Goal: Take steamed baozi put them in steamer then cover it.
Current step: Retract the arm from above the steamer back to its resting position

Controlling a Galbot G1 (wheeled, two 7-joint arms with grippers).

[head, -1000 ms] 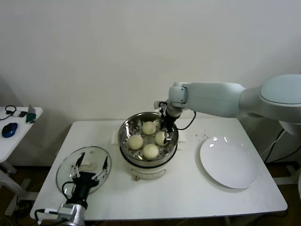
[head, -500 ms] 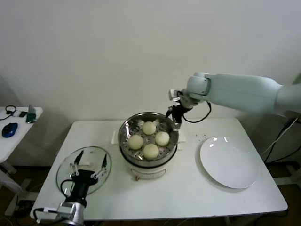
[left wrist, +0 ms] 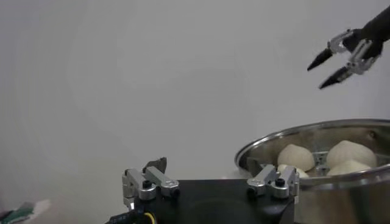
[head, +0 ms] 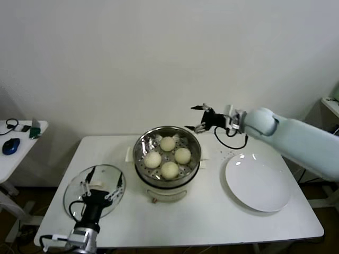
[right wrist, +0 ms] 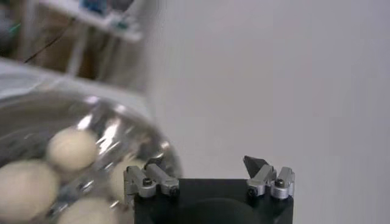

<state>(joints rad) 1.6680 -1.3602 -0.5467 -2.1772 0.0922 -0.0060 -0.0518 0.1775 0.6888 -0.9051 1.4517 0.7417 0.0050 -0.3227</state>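
Left tool [head: 101, 185] released, fingers spread, hovering over glass lid [head: 79, 189] on desk [head: 212, 217] left of steamer [head: 167, 159]. Four buns [head: 169, 156] inside steamer basket, lid off. Right tool [head: 201, 117] released, empty, raised above and behind steamer's right rim, apart from buns. White plate [head: 258, 182] on right.

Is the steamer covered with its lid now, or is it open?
Open. The steamer shows four baozi uncovered; the glass lid lies flat on the table beside it.

Cream-white baozi [head: 169, 170], shiny steel steamer [head: 140, 156]
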